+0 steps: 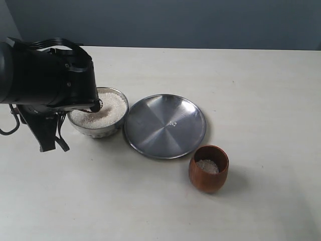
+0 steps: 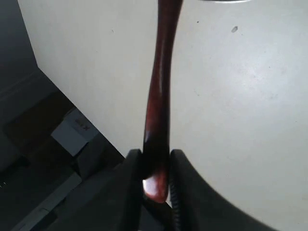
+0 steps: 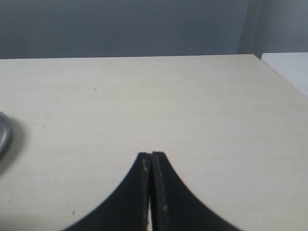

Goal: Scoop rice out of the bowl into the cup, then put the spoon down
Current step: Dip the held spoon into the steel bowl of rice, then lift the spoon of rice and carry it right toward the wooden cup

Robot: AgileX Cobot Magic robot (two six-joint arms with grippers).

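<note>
The steel bowl (image 1: 103, 132) stands at the table's left, heaped with white rice (image 1: 109, 106). My left arm (image 1: 47, 80) hangs over the bowl's left side and hides part of it. My left gripper (image 2: 156, 154) is shut on the end of the reddish-brown spoon (image 2: 160, 91). The spoon's long handle runs away from the jaws and its head is out of view. The wooden cup (image 1: 208, 179) stands at the front right, upright, with a little rice (image 1: 207, 165) inside. My right gripper (image 3: 151, 155) is shut on nothing, above bare table.
A wide flat steel plate (image 1: 165, 125) lies between the bowl and the cup, with a few stray grains on it; its rim (image 3: 3, 132) shows in the right wrist view. The table's edge, with boxes (image 2: 72, 132) on the floor below, shows in the left wrist view.
</note>
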